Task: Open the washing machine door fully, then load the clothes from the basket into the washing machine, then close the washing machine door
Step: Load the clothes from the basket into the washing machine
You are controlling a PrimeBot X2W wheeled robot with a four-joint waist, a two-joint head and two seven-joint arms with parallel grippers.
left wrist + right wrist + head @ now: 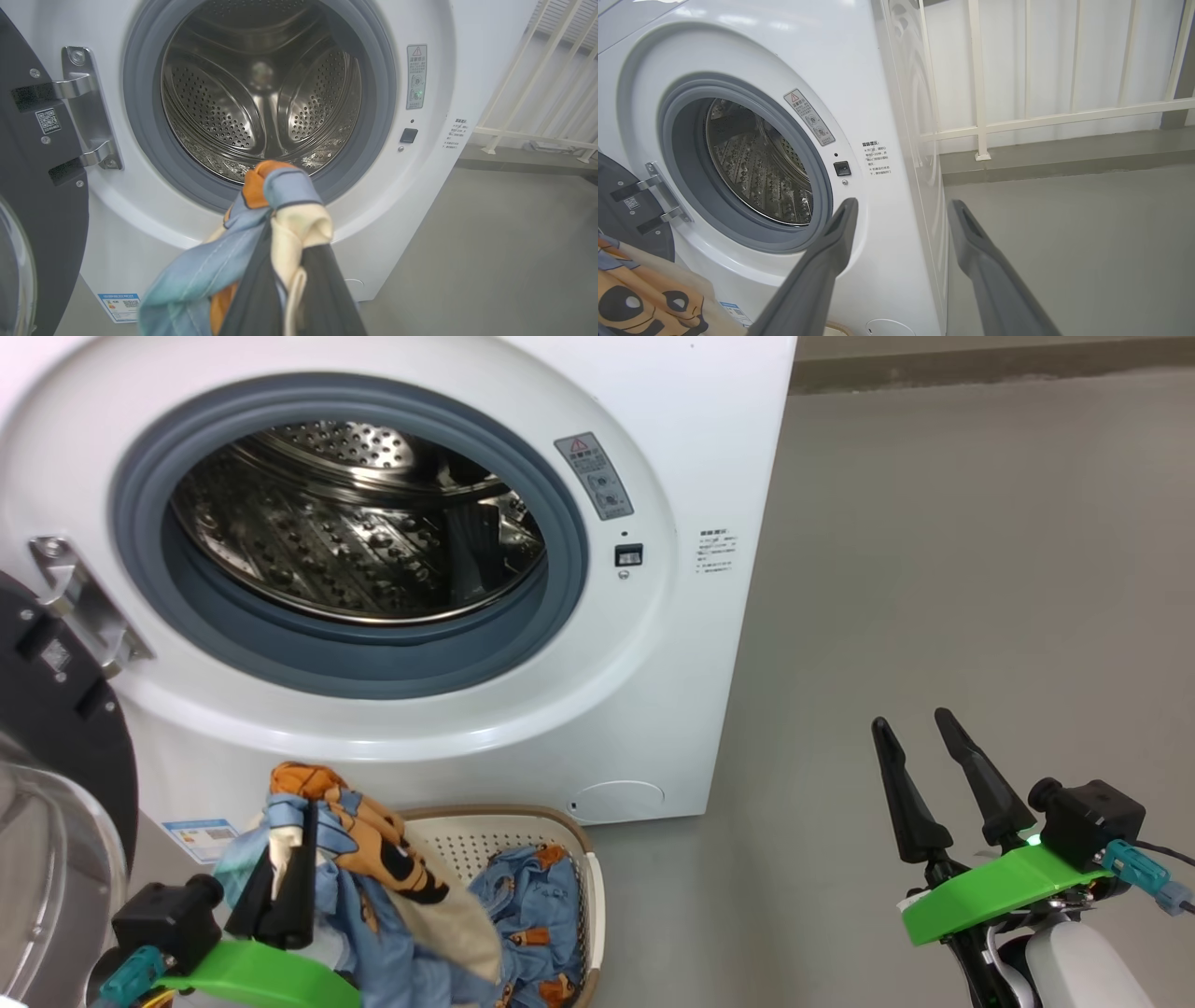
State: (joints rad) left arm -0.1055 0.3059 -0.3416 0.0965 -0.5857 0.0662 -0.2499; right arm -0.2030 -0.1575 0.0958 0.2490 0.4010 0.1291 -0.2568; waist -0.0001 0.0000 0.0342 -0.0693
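The left gripper (297, 826) is clenching a bunch of the clothes (373, 845) (blue cloth with orange prints and a cream part) and is holding it over the left part of the basket (583, 845), at about 7 o'clock in the head view. More blue cloth is lying inside the basket. The washing machine (709, 448) is standing just behind, and its steel drum (355, 551) is showing through the round mouth at 11 o'clock. The washing machine door (65, 728) is hanging open on its hinge (79, 602) at 9 o'clock. The right gripper (911, 721) is hovering released over the grey floor (934, 569) at 4 o'clock, its fingers spread and touching nothing.
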